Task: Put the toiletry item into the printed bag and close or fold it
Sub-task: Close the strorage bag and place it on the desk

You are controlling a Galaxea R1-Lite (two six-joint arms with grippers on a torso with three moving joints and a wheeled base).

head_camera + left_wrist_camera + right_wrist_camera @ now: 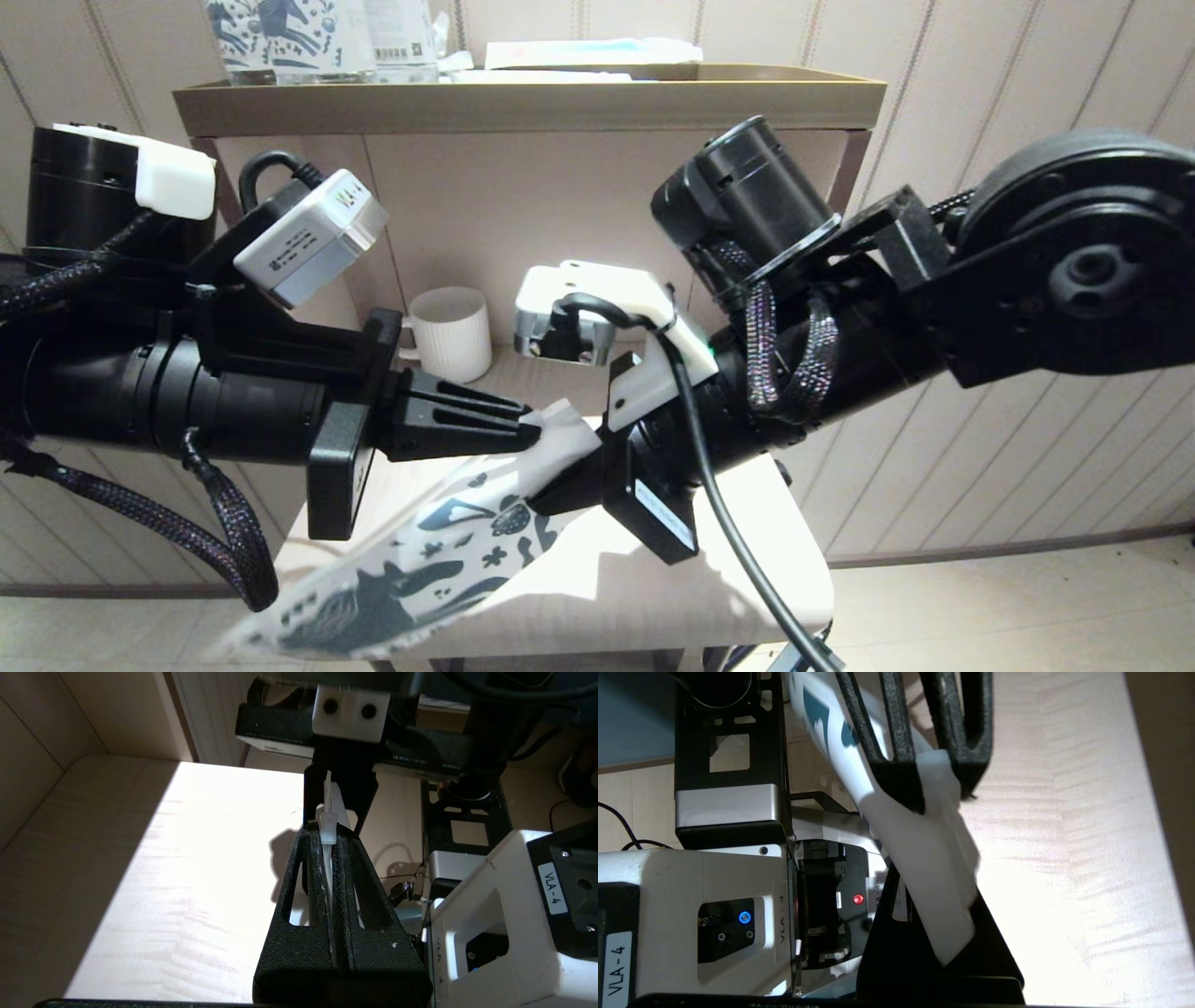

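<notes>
The printed bag (pixel 392 579) hangs over the table between both grippers, its white sheet with dark blue horse and flower prints drooping toward the front left. My left gripper (pixel 530 425) reaches in from the left and is shut on the bag's top edge. In the left wrist view the fingertips of the left gripper (pixel 328 836) pinch that thin edge right at the white slider tab (pixel 328 828). My right gripper (pixel 571 478) comes from the right and is shut on the bag (pixel 924 858) just beside the left one. The toiletry item is out of view.
A ribbed white mug (pixel 453 331) stands at the back of the pale wooden table (pixel 672 579). Above it a brown tray (pixel 523 105) carries upright horse-printed packs (pixel 280 33) and flat white packets. A panelled wall closes the back.
</notes>
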